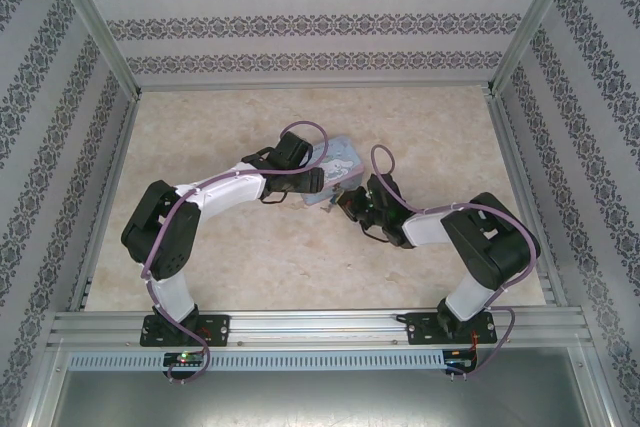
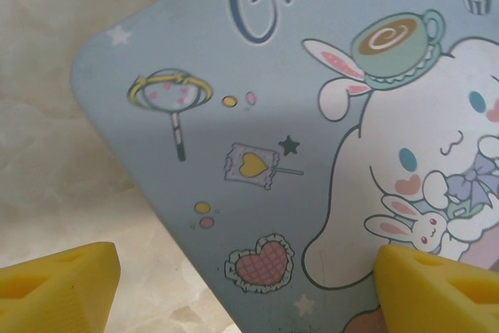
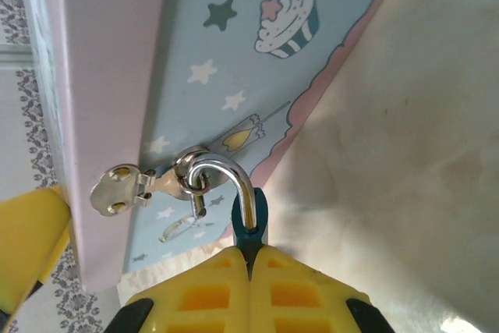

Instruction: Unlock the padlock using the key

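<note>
**Right wrist view.** My right jaws are pressed together on the teal body of the padlock (image 3: 251, 222), their yellow fingertips (image 3: 203, 294) meeting just below it. The padlock hangs at the edge of the tin (image 3: 234, 60). Its shackle (image 3: 226, 168) is threaded through the ring of the hasp (image 3: 117, 193). The shackle's short leg appears to stand clear of the body, so I judge the lock sprung or nearly so, though the view is too tight to be certain.

**Left wrist view.** My left jaws stand wide and hold nothing, with one side over the tabletop (image 2: 54, 76) and the other over the tin.

**Technique.** The right grip belongs low on the body, away from the shackle, so that the shackle is free to swing. Any pull should run along the line of the long leg. A sideways pull would likely drag the light tin. The left jaws should settle on the tin's corner and pin it before any pull begins. A twist risks bending the thin hasp.
</note>
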Action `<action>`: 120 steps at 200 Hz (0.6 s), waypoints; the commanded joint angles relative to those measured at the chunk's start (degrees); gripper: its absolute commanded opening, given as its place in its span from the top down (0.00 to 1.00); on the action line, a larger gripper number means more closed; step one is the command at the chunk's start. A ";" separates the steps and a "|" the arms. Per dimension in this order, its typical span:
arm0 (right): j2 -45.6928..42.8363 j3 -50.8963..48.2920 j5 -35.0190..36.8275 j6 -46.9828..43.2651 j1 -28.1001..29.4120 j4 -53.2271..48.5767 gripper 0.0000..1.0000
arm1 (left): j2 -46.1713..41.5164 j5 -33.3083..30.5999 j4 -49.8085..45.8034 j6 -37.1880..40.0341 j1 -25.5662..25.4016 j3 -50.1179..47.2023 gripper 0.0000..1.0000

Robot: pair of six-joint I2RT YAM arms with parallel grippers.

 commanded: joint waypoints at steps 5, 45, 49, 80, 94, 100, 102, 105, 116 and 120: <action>-0.73 3.08 2.79 -0.78 -2.96 -0.72 1.00 | 4.22 -1.00 -8.26 0.78 -0.63 -2.90 0.16; 0.00 5.23 -0.05 -4.43 -6.99 -3.39 1.00 | 4.66 -0.56 -8.19 0.74 -0.59 -3.11 0.17; 0.14 5.47 -0.57 -4.86 -7.35 -3.66 1.00 | 4.79 -0.56 -8.17 0.70 -0.60 -3.13 0.17; -1.17 3.93 -2.26 -7.09 -9.40 -5.39 1.00 | 4.61 -0.22 -8.25 0.63 -0.60 -2.92 0.17; -2.66 1.92 -2.74 -7.71 -10.45 -5.64 1.00 | 4.27 0.13 -8.41 0.78 -0.58 -2.64 0.17; -3.41 0.84 -2.99 -7.86 -10.92 -5.69 1.00 | 4.10 0.26 -8.49 0.87 -0.60 -2.57 0.17; -3.63 0.45 -3.07 -7.93 -11.12 -5.64 1.00 | 3.96 0.35 -8.51 0.87 -0.59 -2.53 0.16; -4.04 -0.14 -3.16 -8.07 -11.32 -5.65 1.00 | 3.73 0.51 -8.51 0.85 -0.59 -2.49 0.16; -5.56 -2.21 -3.46 -8.37 -12.44 -5.88 1.00 | 2.67 1.42 -8.20 0.94 -0.60 -2.37 0.14; -6.03 -2.99 -3.55 -8.43 -12.79 -5.98 1.00 | 2.19 1.85 -8.05 0.94 -0.59 -2.38 0.14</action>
